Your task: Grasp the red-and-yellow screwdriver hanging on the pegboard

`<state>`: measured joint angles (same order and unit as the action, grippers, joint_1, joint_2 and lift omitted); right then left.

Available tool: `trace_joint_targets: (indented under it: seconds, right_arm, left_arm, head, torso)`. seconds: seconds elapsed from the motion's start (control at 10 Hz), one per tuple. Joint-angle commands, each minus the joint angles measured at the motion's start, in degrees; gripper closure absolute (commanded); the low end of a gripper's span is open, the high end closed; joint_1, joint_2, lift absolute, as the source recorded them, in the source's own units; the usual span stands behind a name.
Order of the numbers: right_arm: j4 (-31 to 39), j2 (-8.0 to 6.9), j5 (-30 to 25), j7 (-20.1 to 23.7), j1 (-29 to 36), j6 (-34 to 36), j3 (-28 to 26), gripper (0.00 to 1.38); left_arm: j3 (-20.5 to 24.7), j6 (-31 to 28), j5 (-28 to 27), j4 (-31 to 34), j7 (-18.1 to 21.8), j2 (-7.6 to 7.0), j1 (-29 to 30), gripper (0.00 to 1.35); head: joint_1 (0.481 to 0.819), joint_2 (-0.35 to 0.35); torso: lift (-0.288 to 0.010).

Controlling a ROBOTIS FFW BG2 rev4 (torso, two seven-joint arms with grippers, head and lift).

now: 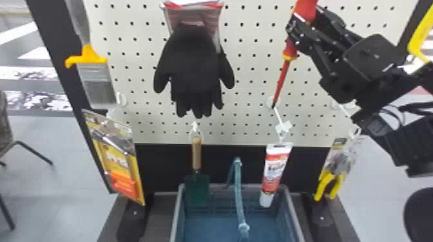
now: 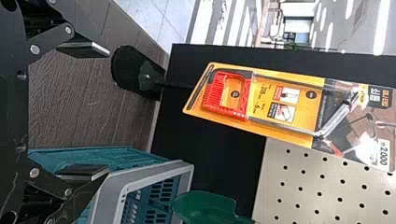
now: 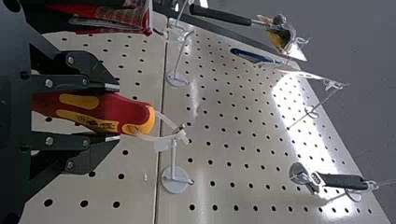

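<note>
While the loop at its end meets a white hook (image 3: 173, 161), the red-and-yellow screwdriver (image 1: 290, 48) is at the upper right part of the pegboard (image 1: 257, 70) in the head view. It is slightly tilted, with its tip down. The right gripper (image 1: 297, 29) is narrow around the handle: its two flat fingers are along opposite sides of it, and they hold it. On a yellow part of this handle, small dark print shows in the right wrist view. The left gripper (image 2: 100, 110) has its fingers wide apart, with nothing between them.

About the labels, the yellow blister pack (image 2: 299, 107) carries the most writing: dark print, small pictures and, near one end, a white tag with black characters. The white and red tube (image 1: 275, 167), which hangs below the screwdriver, has large dark print on its label. Yellow-handled pliers (image 1: 328, 185) hang to its right with a printed card. Black gloves (image 1: 196, 64) hang above a green trowel (image 1: 197, 188), and a paintbrush (image 1: 96, 80) is at the left. The trowel and the tube overlap the crate (image 1: 291, 212) in the head view.
</note>
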<state>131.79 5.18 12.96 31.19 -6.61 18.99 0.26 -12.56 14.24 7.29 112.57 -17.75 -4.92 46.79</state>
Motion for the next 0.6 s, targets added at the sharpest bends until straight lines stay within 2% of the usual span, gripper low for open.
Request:
trace_joint_targets:
  seconds: [0.0,0.5]
  right_arm:
    - [-0.09,0.0,0.05,0.01,0.0,0.0,0.0,1.28]
    - [-0.09,0.0,0.14,0.01,0.0,0.0,0.0,1.28]
  left_arm:
    - [0.0,0.0,-0.09,0.0,0.0,0.0,0.0,0.4]
    - [0.0,-0.09,0.0,0.0,0.0,0.0,0.13,0.4]
  head:
    - [0.549,0.0]
    - [0.549,0.0]
  torso:
    - [-0.1]
    - [-0.1]
